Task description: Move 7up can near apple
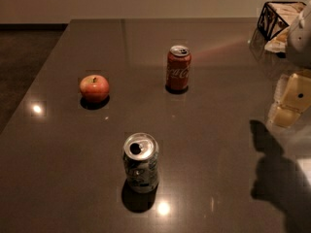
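Note:
The 7up can (140, 162), silvery with a whitish-green label and an open pull-tab hole, stands upright on the dark glossy table (63, 169) near the front middle. The apple (94, 88), red with yellowish patches and a short stem, sits to the left and farther back, well apart from the can. My gripper (289, 102), cream-coloured, hangs at the right edge of the view above the table. It is far to the right of the 7up can and holds nothing that I can see.
A red Coca-Cola can (178, 68) stands upright behind the 7up can, right of the apple. A black wire basket (278, 17) with light contents sits at the back right corner. The arm's shadow (279, 174) falls on the table's front right.

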Robot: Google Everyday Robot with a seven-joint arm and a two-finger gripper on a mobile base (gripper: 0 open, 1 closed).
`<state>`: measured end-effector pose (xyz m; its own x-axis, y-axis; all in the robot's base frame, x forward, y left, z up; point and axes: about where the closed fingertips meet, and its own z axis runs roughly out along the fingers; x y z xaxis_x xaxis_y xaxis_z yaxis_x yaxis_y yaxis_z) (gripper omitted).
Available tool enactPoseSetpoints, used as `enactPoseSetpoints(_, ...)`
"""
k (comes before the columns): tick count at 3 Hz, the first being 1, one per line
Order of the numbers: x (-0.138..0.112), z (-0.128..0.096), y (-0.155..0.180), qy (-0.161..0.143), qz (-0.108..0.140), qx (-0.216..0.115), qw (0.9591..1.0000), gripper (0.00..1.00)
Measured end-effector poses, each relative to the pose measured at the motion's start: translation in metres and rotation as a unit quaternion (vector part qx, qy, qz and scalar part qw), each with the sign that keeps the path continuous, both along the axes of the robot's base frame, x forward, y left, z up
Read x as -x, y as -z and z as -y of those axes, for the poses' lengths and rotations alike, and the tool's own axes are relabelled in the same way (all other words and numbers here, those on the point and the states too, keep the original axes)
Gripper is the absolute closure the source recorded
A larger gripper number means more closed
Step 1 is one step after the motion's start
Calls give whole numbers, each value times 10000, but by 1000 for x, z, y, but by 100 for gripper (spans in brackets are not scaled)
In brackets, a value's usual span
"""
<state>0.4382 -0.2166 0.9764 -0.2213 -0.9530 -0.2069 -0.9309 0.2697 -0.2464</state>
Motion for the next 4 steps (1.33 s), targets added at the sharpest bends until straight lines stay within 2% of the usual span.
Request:
enactPoseSetpoints(1, 0, 0, 0, 0, 1, 0, 10000, 0)
enactPoseSetpoints(2, 18, -25, -1, -494, 38, -297, 9983, 0)
enactPoseSetpoints(3, 39, -62, 14, -1053, -25, -898, 9904, 0)
enactPoseSetpoints(4, 57, -108, 31, -1389, -75, -1533, 9783, 0)
